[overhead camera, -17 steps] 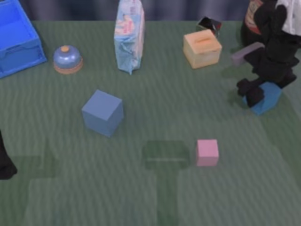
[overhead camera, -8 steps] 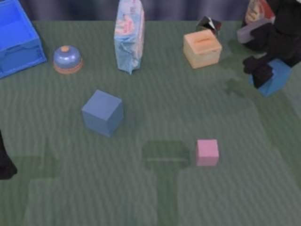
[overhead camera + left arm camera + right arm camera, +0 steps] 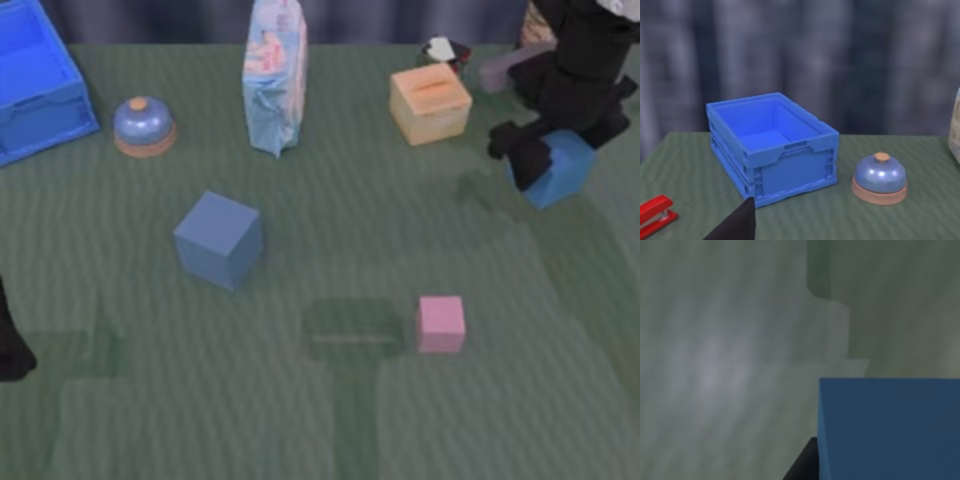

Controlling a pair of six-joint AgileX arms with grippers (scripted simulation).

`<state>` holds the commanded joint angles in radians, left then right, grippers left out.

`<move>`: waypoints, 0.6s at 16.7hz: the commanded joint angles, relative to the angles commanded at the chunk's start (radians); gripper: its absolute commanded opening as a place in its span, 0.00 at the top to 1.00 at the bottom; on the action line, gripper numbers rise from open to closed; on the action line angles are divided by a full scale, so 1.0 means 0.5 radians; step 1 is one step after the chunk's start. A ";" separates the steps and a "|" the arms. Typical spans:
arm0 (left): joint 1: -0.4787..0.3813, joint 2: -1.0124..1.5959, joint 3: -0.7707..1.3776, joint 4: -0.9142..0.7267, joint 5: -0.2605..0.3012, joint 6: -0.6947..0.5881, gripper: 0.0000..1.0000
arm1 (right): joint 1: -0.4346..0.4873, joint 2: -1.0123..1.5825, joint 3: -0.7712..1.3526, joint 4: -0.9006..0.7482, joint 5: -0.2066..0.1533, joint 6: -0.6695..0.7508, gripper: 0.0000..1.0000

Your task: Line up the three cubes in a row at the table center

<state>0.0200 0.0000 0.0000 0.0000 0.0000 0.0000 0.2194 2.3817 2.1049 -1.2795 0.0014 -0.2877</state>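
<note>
At the upper right of the top view, the right gripper (image 3: 535, 150) is clamped on the bright blue cube (image 3: 556, 170), held clear of the surface (image 3: 300, 420), judging by its shadow, likely for carrying toward the centre. The pink cube (image 3: 441, 323) sits lower centre-right, the pale blue cube (image 3: 219, 240) centre-left. The left arm's gripper (image 3: 12, 350) waits at the left edge; I cannot tell its state.
</note>
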 joint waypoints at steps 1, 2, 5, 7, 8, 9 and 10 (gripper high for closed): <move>0.000 0.000 0.000 0.000 0.000 0.000 0.00 | 0.054 -0.020 -0.025 0.006 0.001 0.102 1.00; 0.000 0.000 0.000 0.000 0.000 0.000 0.00 | 0.116 -0.043 -0.057 0.013 0.003 0.223 1.00; 0.000 0.000 0.000 0.000 0.000 0.000 0.00 | 0.331 -0.126 -0.183 0.035 0.006 0.680 1.00; 0.000 0.000 0.000 0.000 0.000 0.000 0.00 | 0.490 -0.185 -0.278 0.050 0.007 1.035 1.00; 0.000 0.000 0.000 0.000 0.000 0.000 0.00 | 0.570 -0.217 -0.326 0.058 0.007 1.212 1.00; 0.000 0.000 0.000 0.000 0.000 0.000 0.00 | 0.648 -0.248 -0.372 0.066 0.008 1.380 1.00; 0.000 0.000 0.000 0.000 0.000 0.000 0.00 | 0.724 -0.279 -0.415 0.076 0.009 1.536 1.00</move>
<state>0.0200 0.0000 0.0000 0.0000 0.0000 0.0000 0.5813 2.2422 1.8973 -1.2416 0.0057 0.4804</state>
